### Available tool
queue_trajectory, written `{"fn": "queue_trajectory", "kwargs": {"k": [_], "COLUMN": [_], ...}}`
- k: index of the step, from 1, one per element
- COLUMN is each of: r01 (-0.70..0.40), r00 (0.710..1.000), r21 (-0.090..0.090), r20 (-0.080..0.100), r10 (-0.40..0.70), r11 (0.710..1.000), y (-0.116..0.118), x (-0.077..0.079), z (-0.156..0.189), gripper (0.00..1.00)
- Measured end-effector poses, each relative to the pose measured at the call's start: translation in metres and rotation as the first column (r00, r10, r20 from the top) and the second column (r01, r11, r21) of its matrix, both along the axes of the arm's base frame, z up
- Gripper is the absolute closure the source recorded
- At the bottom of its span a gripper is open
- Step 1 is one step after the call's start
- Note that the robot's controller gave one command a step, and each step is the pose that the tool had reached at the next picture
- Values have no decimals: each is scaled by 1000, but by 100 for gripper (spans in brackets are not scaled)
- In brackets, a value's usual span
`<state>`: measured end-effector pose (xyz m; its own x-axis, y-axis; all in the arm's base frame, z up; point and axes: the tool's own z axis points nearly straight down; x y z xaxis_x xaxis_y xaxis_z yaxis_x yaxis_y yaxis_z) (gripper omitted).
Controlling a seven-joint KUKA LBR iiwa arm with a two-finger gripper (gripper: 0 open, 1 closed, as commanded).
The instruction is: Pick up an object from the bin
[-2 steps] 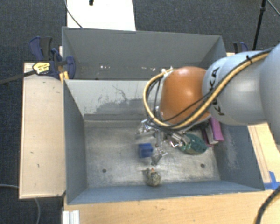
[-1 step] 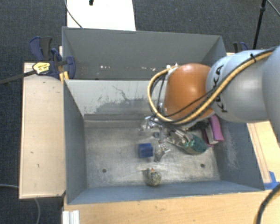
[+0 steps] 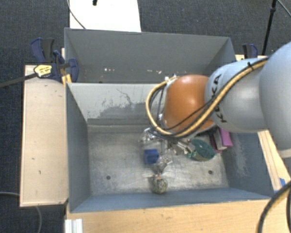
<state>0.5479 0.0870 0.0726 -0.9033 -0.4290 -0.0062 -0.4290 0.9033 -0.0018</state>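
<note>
- A thick, rounded arm link (image 3: 266,96) in a pale silver-grey casing, smooth and tube-like, with dark "KUKA" lettering (image 3: 215,97) near its end.
- A glossy orange dome-shaped cover (image 3: 184,101) at the wrist.
- A bundle of black and yellow cables (image 3: 203,113) running along the link and looping round the orange dome.
- A small silvery metal gripper (image 3: 161,165) of bare, angular parts beneath the cover.

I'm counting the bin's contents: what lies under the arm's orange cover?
A dark green thing pokes out below the orange cover, a purple thing beside it; their covered parts, and anything else beneath, are hidden.
</note>
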Motion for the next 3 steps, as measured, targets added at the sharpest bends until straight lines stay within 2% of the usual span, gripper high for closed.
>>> {"fn": "queue_trajectory", "kwargs": {"k": [1,2,3], "r01": [7,9,13], "r00": [1000,1000,1000], "r21": [1,3,2], "r20": [0,4,1], "r10": [-7,-9,-13], "r11": [1000,1000,1000], "y": [0,1,2], "x": [1,3,4], "z": [2,3,4], "gripper": [0,100,100]}}
